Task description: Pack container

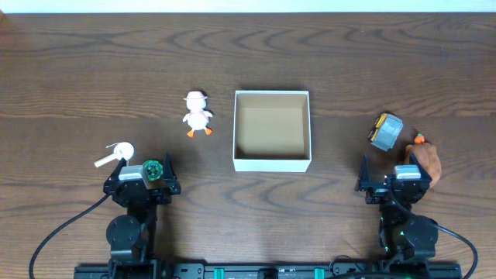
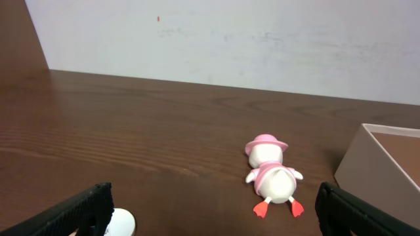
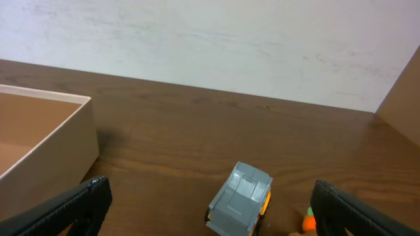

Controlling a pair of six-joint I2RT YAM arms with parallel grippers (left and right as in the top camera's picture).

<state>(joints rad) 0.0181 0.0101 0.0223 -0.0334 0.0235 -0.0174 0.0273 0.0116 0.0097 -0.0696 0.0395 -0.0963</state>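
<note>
The container (image 1: 272, 160), a square shallow white box with a tan inside, stands at the table's middle and holds nothing; its corner shows in the left wrist view (image 2: 387, 164) and the right wrist view (image 3: 46, 137). A white duck toy with a pink hat (image 1: 197, 113) lies left of it, also in the left wrist view (image 2: 272, 176). A grey and yellow toy truck (image 1: 386, 131) lies right of it, also in the right wrist view (image 3: 239, 199). My left gripper (image 1: 144, 172) and right gripper (image 1: 393, 175) are open and empty at the near edge.
A white spoon-like toy (image 1: 115, 153) lies by the left gripper, seen in the left wrist view (image 2: 121, 221). A brown plush with an orange carrot (image 1: 425, 155) lies next to the right gripper. A pale wall stands beyond the table's far edge.
</note>
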